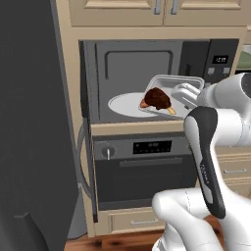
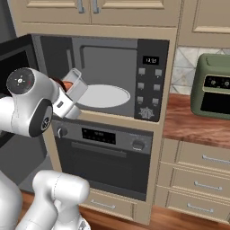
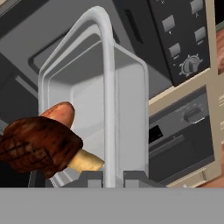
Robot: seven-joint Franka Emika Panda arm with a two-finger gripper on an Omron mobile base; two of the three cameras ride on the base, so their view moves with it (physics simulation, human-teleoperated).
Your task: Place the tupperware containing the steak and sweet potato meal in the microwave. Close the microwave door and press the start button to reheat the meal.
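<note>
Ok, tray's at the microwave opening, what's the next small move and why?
Probably ease the tray further in and lower it onto the turntable. The end effector pinches its rim, holding it tilted above the plate at the cavity's front, steak inside.

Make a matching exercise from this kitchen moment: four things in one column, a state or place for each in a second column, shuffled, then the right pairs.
Things:
1. tupperware
2. steak
3. microwave door
4. gripper

States or places:
A. swung wide open
B. dark brown lump in the tray
C. shut on the tray's rim
D. held tilted at the microwave opening

Pairs: 1-D, 2-B, 3-A, 4-C
</note>
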